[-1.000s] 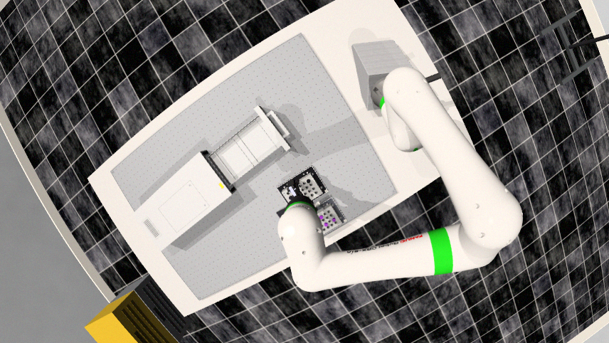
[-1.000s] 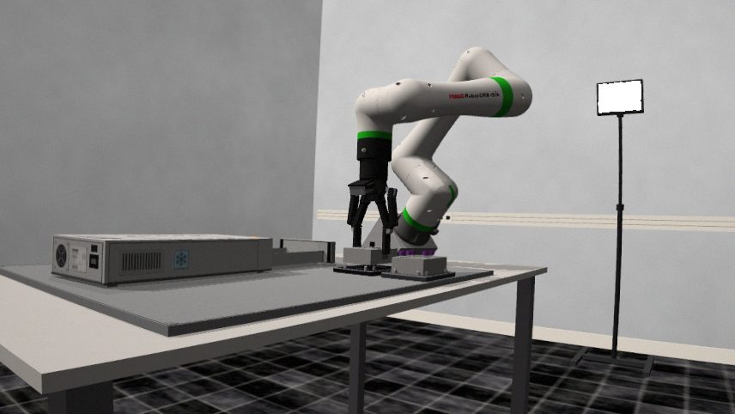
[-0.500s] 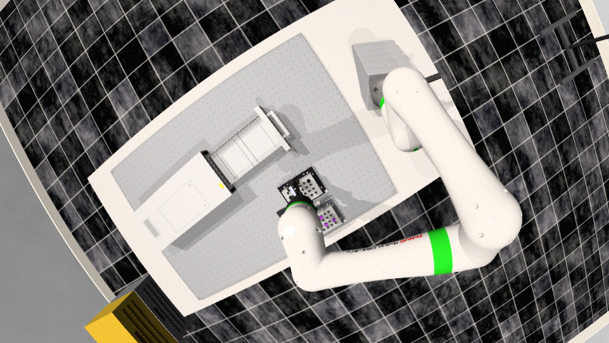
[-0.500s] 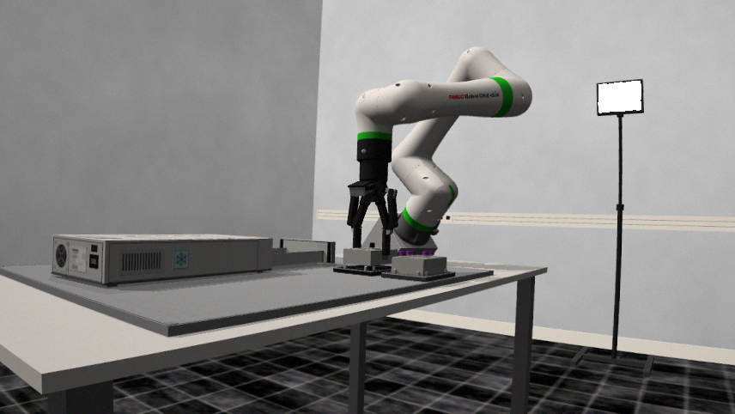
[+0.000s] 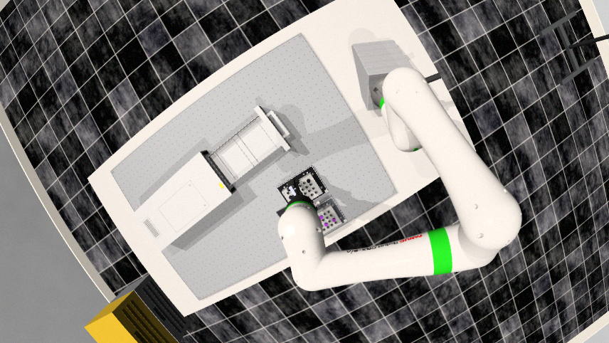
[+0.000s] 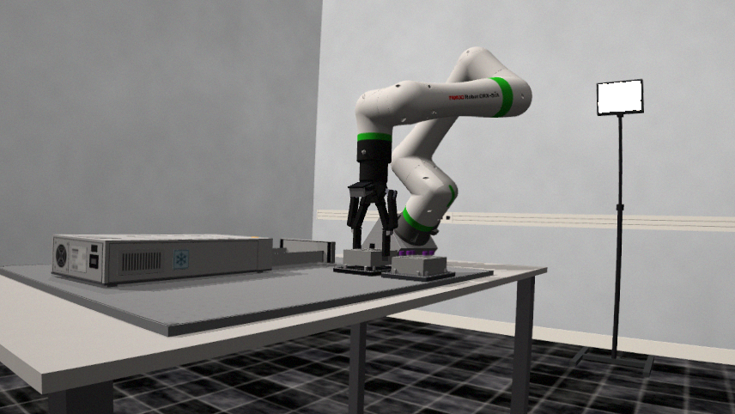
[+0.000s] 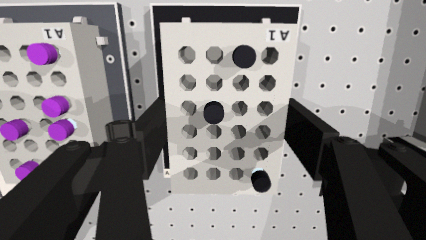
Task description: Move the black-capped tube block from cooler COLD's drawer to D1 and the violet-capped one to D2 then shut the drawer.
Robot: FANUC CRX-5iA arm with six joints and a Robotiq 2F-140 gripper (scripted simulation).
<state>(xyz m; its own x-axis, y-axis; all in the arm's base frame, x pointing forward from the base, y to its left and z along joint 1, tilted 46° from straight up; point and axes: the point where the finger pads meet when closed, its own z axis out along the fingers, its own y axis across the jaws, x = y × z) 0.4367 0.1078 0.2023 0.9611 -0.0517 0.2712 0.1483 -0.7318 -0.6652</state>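
Three black caps (image 7: 214, 112) visible in wrist view, exterior hides most.

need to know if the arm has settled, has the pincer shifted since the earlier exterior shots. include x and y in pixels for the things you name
No; the pincer (image 6: 371, 246) (image 7: 225, 114) shows no visible shift against the cooler (image 6: 187, 258).
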